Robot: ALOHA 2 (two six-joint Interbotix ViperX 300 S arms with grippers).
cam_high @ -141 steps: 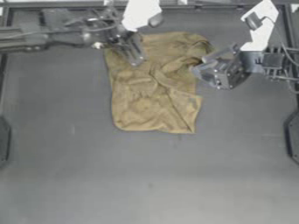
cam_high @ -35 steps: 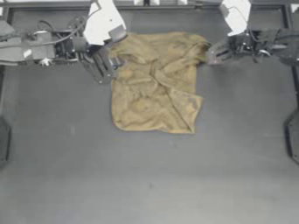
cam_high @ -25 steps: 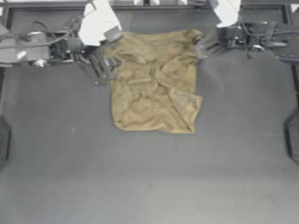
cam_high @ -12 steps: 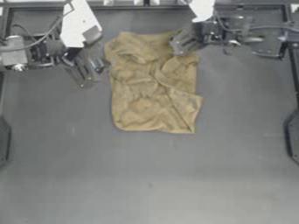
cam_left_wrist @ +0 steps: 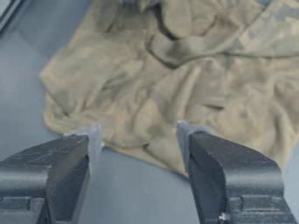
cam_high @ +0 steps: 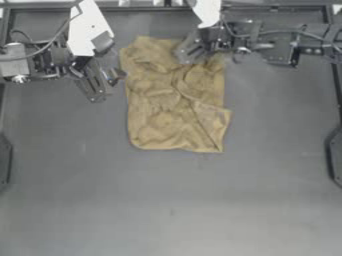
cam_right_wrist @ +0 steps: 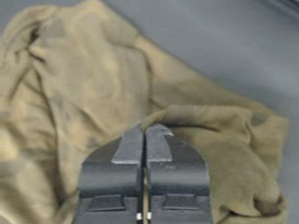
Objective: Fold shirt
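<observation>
The tan shirt (cam_high: 175, 105) lies crumpled on the dark table, near the far edge. My right gripper (cam_high: 186, 51) reaches in over the shirt's upper right part. In the right wrist view that gripper (cam_right_wrist: 144, 128) is shut, with a raised fold of the shirt (cam_right_wrist: 88, 78) pinched at its tips. My left gripper (cam_high: 97, 89) sits just off the shirt's left edge. The left wrist view shows this gripper (cam_left_wrist: 137, 136) open, its jaws low over the table with the hem of the shirt (cam_left_wrist: 192, 78) just beyond the tips.
Bare grey table (cam_high: 174, 200) spreads out below the shirt. A metal frame rail (cam_high: 153, 7) runs along the far edge behind both arms. Dark fixtures sit at the left edge (cam_high: 3, 165) and the right edge (cam_high: 336, 155).
The right gripper moved left along the shirt's top, drawing the upper right corner inward. The left gripper backed away to the left, off the shirt.
</observation>
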